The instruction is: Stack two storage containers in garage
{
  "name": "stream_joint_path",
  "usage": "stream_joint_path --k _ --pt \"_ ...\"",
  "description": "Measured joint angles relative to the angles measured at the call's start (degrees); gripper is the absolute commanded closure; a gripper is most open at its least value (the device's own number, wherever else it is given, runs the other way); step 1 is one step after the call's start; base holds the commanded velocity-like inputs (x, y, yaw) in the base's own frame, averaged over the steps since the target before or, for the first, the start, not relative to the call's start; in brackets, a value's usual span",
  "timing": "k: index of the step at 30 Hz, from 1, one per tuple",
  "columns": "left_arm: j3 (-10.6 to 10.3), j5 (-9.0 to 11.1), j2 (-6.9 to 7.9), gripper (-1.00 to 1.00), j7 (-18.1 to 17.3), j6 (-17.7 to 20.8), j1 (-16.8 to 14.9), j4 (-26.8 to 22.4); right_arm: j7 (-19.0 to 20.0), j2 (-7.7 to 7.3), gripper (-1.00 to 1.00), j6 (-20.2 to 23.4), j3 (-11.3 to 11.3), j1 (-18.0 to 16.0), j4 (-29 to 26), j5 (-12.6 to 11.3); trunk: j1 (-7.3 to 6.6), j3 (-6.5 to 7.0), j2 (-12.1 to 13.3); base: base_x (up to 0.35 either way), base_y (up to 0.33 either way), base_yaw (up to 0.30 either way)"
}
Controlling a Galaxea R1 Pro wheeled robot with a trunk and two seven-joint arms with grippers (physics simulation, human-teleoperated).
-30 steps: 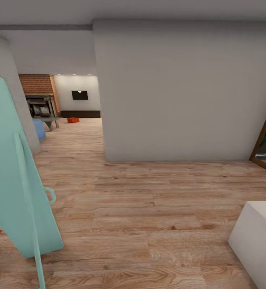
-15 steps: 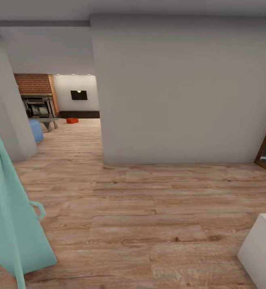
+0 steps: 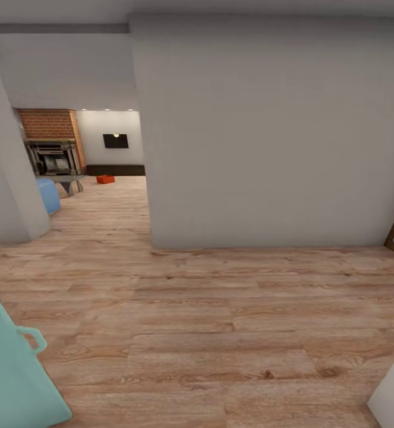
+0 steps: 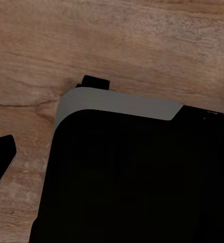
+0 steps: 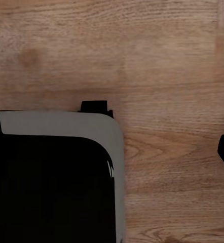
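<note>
View advanced; distant storage container (image 3: pixel 106 179) tiny, indistinct.

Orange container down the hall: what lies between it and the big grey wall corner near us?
In the head view, bare wood-plank floor runs from the orange container to the wall corner; nothing sits on that stretch.

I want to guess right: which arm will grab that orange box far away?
Probably left, barely: the storage container lies far off, left of centre in the head view. Both wrist views look down at wood floor.

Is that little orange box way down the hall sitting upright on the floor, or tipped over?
Upright, apparently: the orange box sits flat on the wood floor. It is too small to be sure.
</note>
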Motion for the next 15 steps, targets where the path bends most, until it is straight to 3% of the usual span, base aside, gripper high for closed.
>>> stream_joint_path --k 15 --pt "0.00 0.06 0.00 -1.00 0.00 0.08 0.03 0.06 -0.06 0.00 -1.00 -0.28 -0.11 0.00 -0.01 -0.11 0.00 0.00 0.00 0.323 0.000 0.223"
